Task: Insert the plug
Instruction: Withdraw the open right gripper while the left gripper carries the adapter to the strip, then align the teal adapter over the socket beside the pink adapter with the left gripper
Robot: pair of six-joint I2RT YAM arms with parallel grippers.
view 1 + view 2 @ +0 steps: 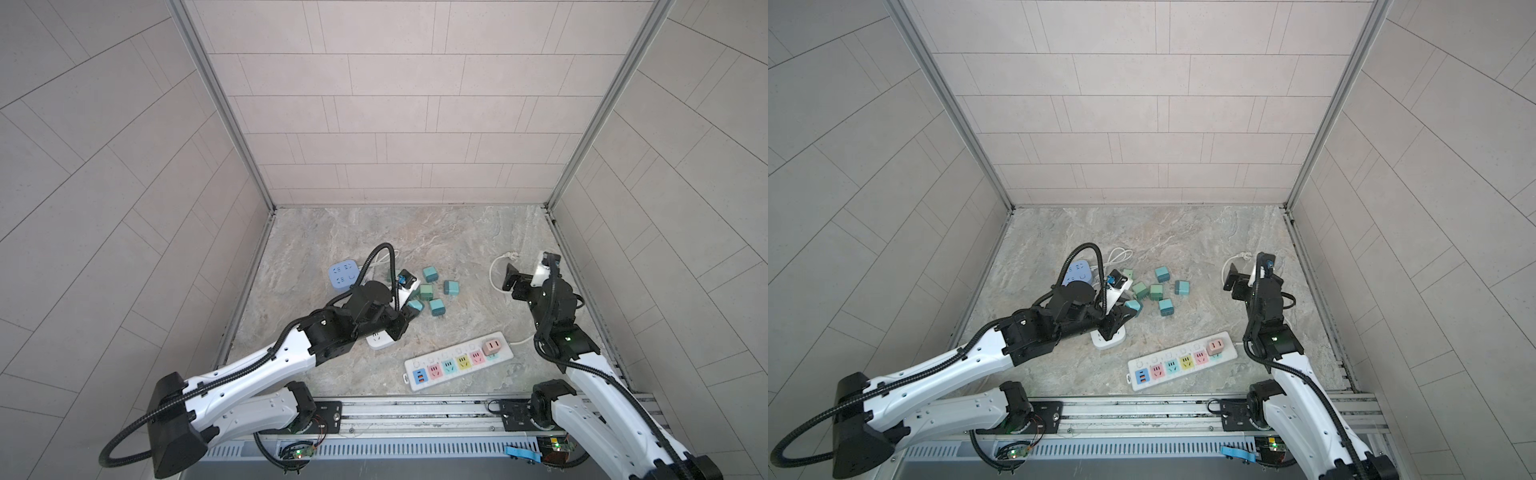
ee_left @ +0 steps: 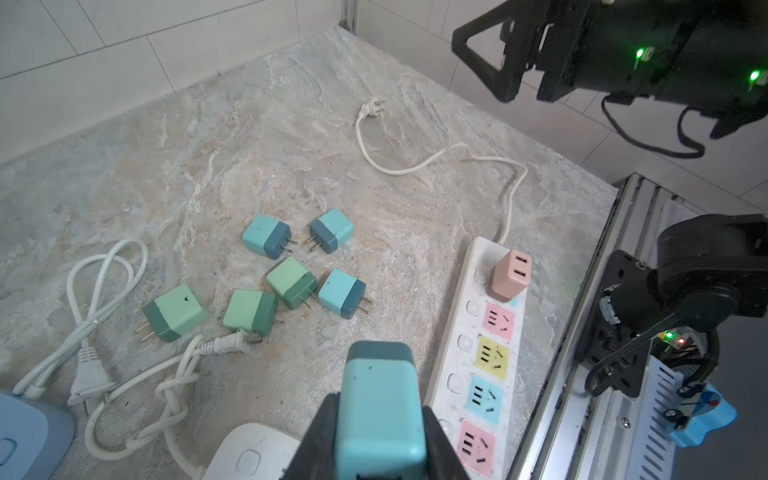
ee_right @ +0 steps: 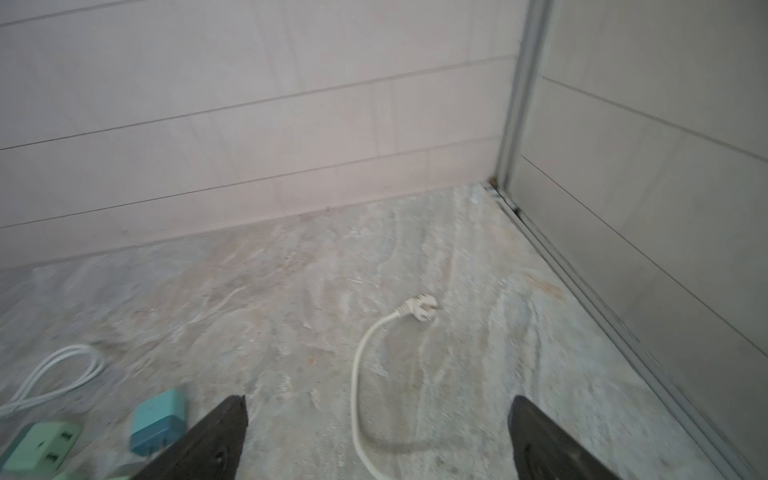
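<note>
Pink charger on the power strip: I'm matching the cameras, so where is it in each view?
In a top view: pink charger at the right end of the power strip.
In a top view: same place.
Left wrist: right of centre.
Right wrist: absent.
Shared landmark: loose white plug on the floor.

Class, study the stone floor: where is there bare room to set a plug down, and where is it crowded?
Bare: the floor between back wall and loose plugs; the band between those plugs and the power strip. Crowded: round the blue socket block, cords and left arm.
</note>
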